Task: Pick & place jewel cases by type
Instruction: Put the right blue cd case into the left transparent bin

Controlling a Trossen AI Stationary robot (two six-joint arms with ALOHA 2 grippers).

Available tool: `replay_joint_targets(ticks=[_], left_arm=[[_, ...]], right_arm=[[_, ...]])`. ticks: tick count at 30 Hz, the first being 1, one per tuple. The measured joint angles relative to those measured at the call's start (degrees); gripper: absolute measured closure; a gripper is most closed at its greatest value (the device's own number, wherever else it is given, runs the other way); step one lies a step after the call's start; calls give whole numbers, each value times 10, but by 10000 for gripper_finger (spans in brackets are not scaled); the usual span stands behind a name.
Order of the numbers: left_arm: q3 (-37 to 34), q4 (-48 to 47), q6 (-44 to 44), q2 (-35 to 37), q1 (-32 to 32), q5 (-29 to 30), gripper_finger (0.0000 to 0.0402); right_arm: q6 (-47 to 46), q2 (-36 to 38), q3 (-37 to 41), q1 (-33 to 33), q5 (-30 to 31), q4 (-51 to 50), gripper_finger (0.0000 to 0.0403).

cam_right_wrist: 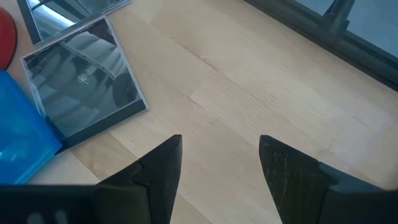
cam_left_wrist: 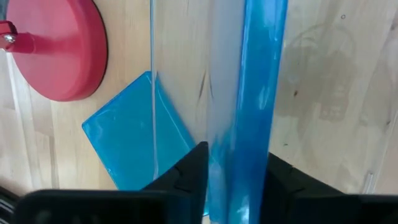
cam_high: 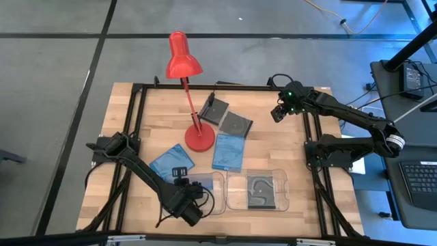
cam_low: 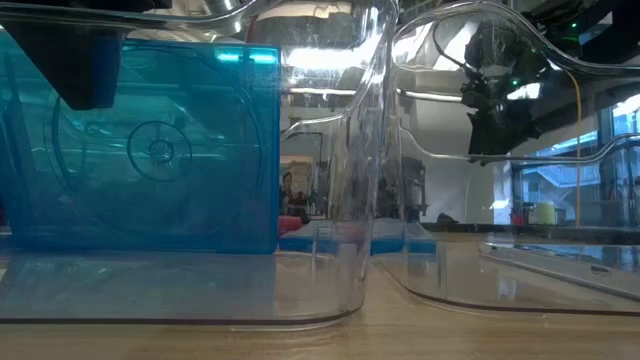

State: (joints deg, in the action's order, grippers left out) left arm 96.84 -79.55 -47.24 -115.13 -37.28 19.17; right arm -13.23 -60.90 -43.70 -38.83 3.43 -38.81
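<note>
Three blue jewel cases (cam_high: 170,162), three dark ones (cam_high: 235,124), two trays (cam_high: 258,190).

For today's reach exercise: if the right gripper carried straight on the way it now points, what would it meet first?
Probably bare table: the right gripper, open, points down at wood, with the dark case off to one side.

Translucent blue jewel case (cam_left_wrist: 256,93); dark grey jewel case (cam_right_wrist: 84,78); red lamp base (cam_left_wrist: 59,53); pale wood table (cam_right_wrist: 261,81).
</note>
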Motion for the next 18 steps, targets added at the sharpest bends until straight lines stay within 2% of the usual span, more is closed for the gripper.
replay_joint_targets(ticks=[7, 10, 14, 18], left_arm=[[0, 0, 0, 0, 0, -14, 228], [0, 2, -7, 0, 0, -55, 204], [0, 3, -26, 0, 6, -135, 192], [0, 3, -19, 0, 8, -142, 192]], right_arm=[[2, 0, 0, 0, 0, 0, 187], [2, 0, 0, 0, 0, 0, 187], [2, 0, 0, 0, 0, 0, 187], [2, 0, 0, 0, 0, 2, 187]])
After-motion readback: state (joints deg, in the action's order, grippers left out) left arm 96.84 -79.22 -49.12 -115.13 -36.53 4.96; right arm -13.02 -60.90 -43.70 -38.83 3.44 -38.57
